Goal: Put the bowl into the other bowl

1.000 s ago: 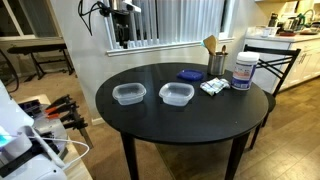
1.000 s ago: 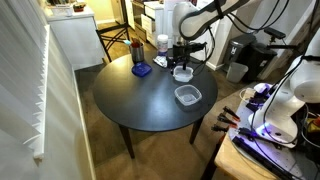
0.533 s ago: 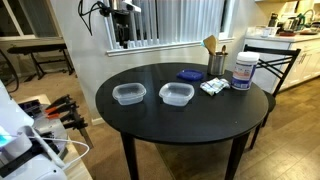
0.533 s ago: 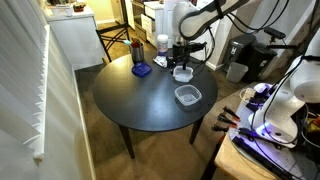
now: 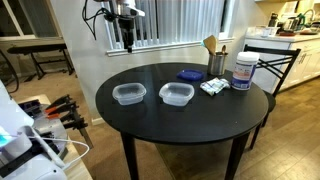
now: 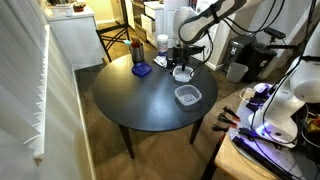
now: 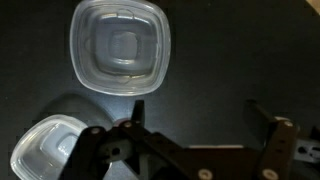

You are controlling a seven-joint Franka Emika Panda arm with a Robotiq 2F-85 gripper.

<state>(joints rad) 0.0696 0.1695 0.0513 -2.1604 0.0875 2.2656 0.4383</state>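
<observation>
The round black table point(image 5: 180, 125) shows bare top all around the two tubs. The gripper point(image 7: 195, 108) fills the bottom of the wrist view, fingers spread wide with nothing between them. The bowl point(image 7: 120, 45) sits rim-up at upper centre-left, above and apart from the fingers. It is rounded-square with no long axis, its sides square to the frame. The other bowl point(image 7: 42, 152) lies lower left, cut by the edge.

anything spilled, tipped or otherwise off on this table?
Nothing stands out. One clear bowl and its twin sit upright, empty and apart on the table. The white jar stands upright, and the blue lid lies flat. The gripper hangs open above the bowls.
</observation>
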